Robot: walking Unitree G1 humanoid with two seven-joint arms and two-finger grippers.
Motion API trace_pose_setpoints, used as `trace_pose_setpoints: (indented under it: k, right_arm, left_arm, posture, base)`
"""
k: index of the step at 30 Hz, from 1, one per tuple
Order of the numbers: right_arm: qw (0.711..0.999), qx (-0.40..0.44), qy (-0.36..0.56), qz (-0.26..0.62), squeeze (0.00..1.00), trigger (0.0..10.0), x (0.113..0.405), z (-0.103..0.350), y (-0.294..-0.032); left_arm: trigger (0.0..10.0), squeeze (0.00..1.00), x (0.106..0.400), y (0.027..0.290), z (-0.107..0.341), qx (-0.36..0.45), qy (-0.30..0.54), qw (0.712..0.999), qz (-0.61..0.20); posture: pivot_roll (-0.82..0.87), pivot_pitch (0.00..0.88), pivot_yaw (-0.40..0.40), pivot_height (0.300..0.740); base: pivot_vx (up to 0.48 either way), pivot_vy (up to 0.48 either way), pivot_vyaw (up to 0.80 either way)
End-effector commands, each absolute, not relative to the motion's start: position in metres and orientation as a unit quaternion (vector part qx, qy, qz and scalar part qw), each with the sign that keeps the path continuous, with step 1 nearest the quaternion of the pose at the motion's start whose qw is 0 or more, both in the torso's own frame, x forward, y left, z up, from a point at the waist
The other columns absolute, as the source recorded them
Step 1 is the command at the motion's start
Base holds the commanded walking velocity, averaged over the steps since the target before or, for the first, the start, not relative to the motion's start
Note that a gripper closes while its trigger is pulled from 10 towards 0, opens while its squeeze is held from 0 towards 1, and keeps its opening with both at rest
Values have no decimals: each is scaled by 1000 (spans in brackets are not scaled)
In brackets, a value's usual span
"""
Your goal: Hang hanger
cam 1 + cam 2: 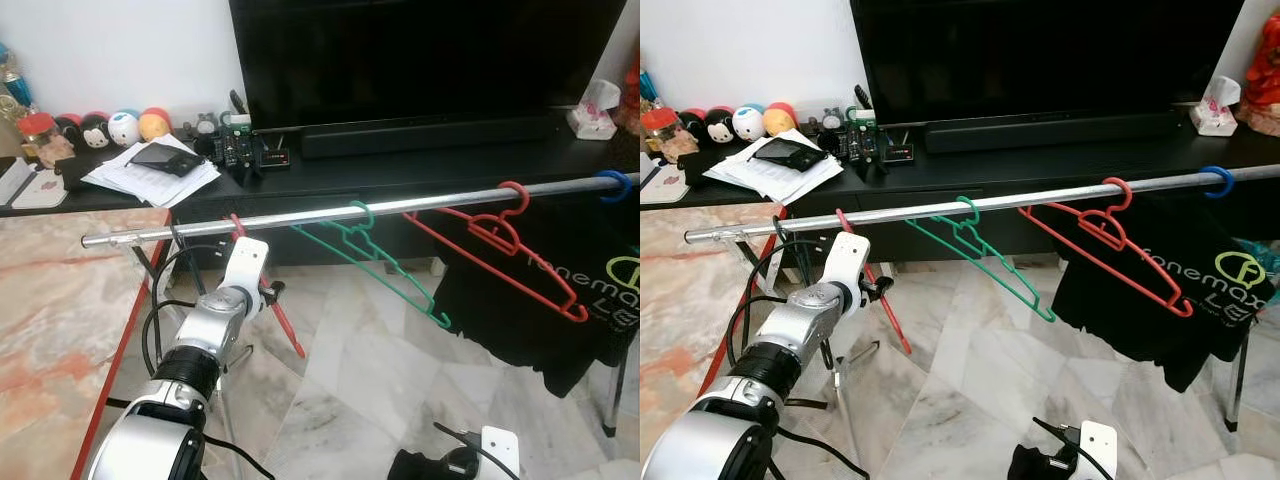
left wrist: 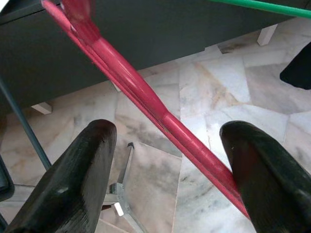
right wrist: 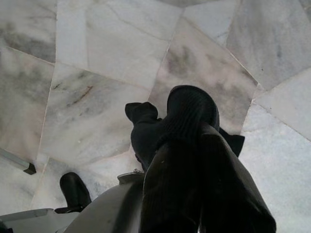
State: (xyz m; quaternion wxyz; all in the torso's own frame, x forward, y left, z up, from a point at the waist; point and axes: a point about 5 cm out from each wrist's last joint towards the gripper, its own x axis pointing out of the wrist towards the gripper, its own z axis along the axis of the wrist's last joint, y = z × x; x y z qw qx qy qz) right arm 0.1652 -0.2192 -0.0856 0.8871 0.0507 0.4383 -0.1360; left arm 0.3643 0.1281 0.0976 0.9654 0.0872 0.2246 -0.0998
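With the red hanger hooked on the rail at nine o'clock of the green hanger, the spread left gripper should back straight off without snagging its arm.

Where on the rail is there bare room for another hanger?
Bare rail lies between the red hanger at the left gripper, whose hook is over the rail, and the green hanger. Another gap separates green from the second red hanger. Beyond that, the black shirt and blue hook crowd it.
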Motion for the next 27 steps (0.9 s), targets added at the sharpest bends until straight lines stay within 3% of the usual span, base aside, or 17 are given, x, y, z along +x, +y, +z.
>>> trace_pose_setpoints:
  k: [1, 14, 15, 16, 18, 19, 20, 25, 26, 27]
  right_arm:
    - [891, 49, 432, -130, 0, 10000, 169, -84, -218]
    - [891, 49, 433, -128, 0, 10000, 170, -84, -218]
    - [891, 49, 433, -128, 0, 10000, 170, -84, -218]
    - [891, 49, 433, -128, 0, 10000, 170, -84, -218]
    - [891, 48, 433, -128, 0, 10000, 170, -84, -218]
    - [891, 48, 433, -127, 0, 10000, 170, -84, -218]
    - [891, 48, 433, -127, 0, 10000, 170, -84, -218]
    - [891, 48, 433, -127, 0, 10000, 170, -84, -218]
    - [891, 48, 433, -127, 0, 10000, 170, -84, -218]
    - [891, 48, 433, -127, 0, 10000, 170, -84, -218]
  left_arm:
    - [10000, 0, 368, 130, 102, 91, 218, 967, -94]
    - [10000, 0, 366, 134, 89, 85, 236, 965, -79]
    - [9176, 0, 366, 135, 87, 84, 238, 965, -76]
    - [7686, 0, 365, 136, 86, 82, 240, 965, -70]
    - [3961, 0, 365, 137, 84, 82, 241, 965, -64]
    - [3961, 0, 366, 138, 83, 83, 242, 965, -62]
    - [0, 0, 366, 138, 83, 78, 238, 966, -57]
    - [0, 0, 368, 136, 86, 56, 220, 972, -57]
    - [275, 0, 369, 135, 86, 52, 217, 973, -59]
    - [1490, 0, 369, 134, 86, 51, 214, 974, -61]
  posture:
    - [-234, 7, 86, 740]
    - [-235, 6, 87, 740]
    - [-235, 6, 87, 740]
    - [-234, 6, 87, 740]
    - [-234, 6, 87, 740]
    - [-235, 6, 87, 740]
    - [-235, 6, 87, 740]
    - [-235, 6, 87, 740]
    - [-235, 6, 87, 740]
    - [-236, 7, 87, 740]
  base:
    - [0, 0, 0]
    - [0, 0, 0]
    - [0, 0, 0]
    - [0, 0, 0]
    - [0, 0, 0]
    - [0, 0, 0]
    - [0, 0, 0]
    - [0, 0, 0]
    - [0, 0, 0]
    - [0, 0, 0]
